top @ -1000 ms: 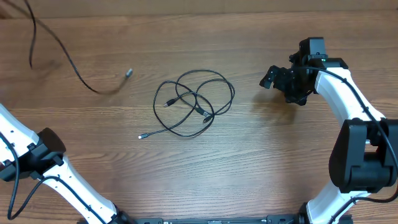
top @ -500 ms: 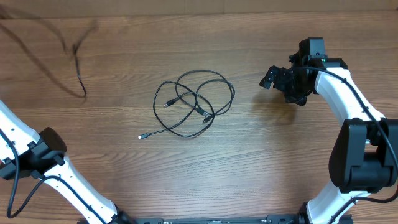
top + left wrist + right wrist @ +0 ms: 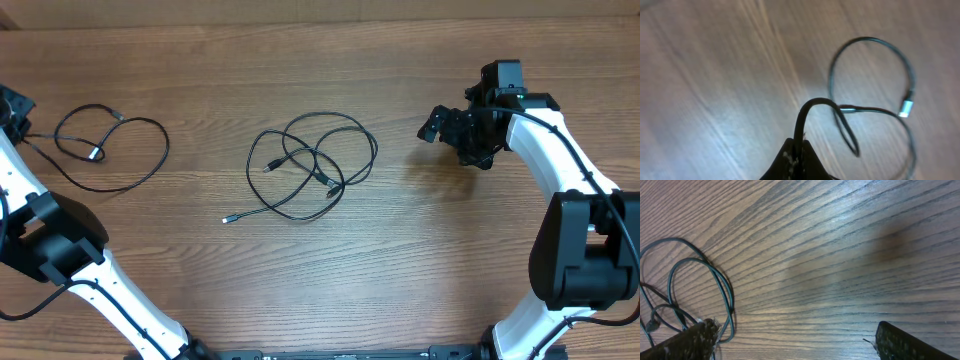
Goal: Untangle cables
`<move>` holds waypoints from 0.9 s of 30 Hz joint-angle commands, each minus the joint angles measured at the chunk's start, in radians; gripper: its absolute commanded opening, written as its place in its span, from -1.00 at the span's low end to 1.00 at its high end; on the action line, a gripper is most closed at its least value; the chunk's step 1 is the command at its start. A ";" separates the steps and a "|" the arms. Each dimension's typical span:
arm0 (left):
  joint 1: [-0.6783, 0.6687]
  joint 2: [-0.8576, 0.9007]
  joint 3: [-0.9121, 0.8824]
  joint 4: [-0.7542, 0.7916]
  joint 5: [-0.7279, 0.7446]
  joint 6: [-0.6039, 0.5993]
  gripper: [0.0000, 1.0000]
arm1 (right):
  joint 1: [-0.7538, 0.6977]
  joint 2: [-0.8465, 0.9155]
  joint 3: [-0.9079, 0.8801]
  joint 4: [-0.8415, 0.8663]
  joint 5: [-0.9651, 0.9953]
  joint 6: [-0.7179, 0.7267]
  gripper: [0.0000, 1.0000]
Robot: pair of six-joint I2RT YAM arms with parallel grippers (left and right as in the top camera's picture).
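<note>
One black cable lies in loose loops at the far left of the table, apart from the others. My left gripper is shut on the middle of it at the table's left edge. In the left wrist view the cable rises out of the closed left gripper, and its silver plugs rest on the wood. The remaining cables form a tangle at the table's middle. My right gripper hovers open to the right of that tangle, holding nothing; its wrist view shows the cable loops beside the left finger.
The wooden table carries only the cables. A small plug end of the tangle sticks out toward the front left. The white right arm reaches in from the right.
The separated cable, earlier whipping through the air at the upper left, now lies looped on the table. My left arm has moved down at the far left edge. The right arm has not moved.
</note>
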 commanded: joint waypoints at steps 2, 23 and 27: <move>0.021 -0.008 -0.019 -0.025 -0.140 0.019 -0.91 | 0.000 -0.012 -0.008 0.002 -0.005 0.005 1.00; 0.072 -0.008 -0.123 -0.018 -0.140 0.019 0.82 | 0.000 -0.012 -0.008 0.002 -0.005 0.005 1.00; 0.072 -0.008 -0.123 -0.005 -0.121 0.019 0.99 | 0.000 -0.012 -0.008 0.002 -0.005 0.005 1.00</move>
